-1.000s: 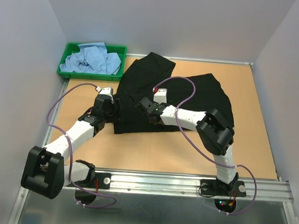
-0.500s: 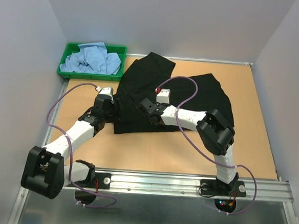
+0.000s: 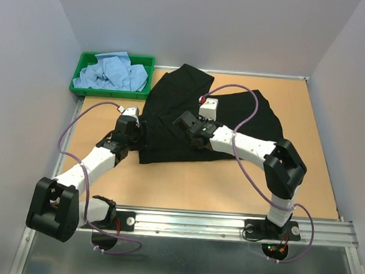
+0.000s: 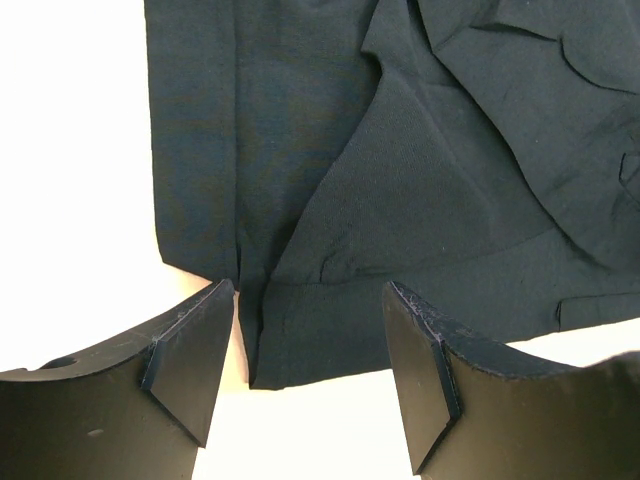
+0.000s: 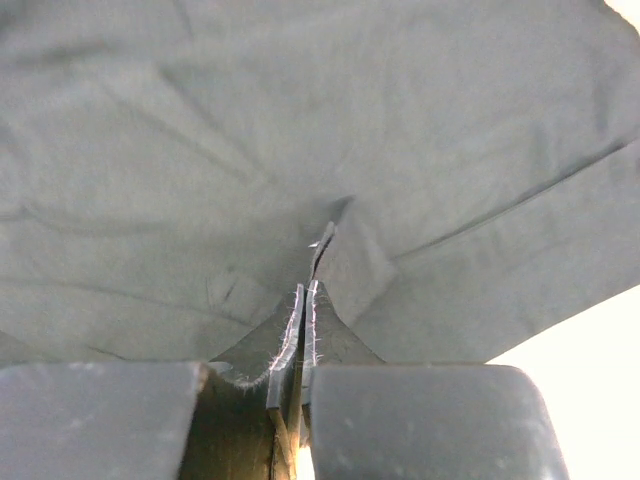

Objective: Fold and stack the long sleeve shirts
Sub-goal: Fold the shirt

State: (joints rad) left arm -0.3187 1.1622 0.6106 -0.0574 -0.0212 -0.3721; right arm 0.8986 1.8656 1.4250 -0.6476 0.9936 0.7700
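Right pincer [image 5: 308, 292]: clenched, the two fingers pressed flat together, with a small pinch of the black shirt [image 5: 250, 130] caught at their tips. The cloth rises into a little tent there and creases fan away from it. From the top view the right pincer [image 3: 187, 120] sits over the middle of the black shirt [image 3: 173, 92], its arm reaching in from the right across the garment's near part. Left pincer [image 4: 310, 345]: released, jaws standing wide apart, one finger [image 4: 190, 365] over bare worktop just outside the shirt's edge, the other over cloth. A hemmed corner of the black shirt [image 4: 420, 180] lies between them. Whether the fingertips touch the cloth or hang just above it I cannot tell. From the top view the left pincer [image 3: 139, 131] is at the shirt's left near edge, well apart from the right one. The shirt is spread unevenly over the far middle of the tan worktop [image 3: 198, 185], rumpled, with overlapping layers. One lobe reaches toward the far edge and another runs out to the right. Its left far part lies just beside the green tray [image 3: 110, 94] in the far left corner. The tray holds the light blue shirts [image 3: 112, 72], heaped loose and crumpled and not folded. Purple cables loop from both arms. Both arm bases are bolted to a metal rail [image 3: 195, 222] along the near edge.
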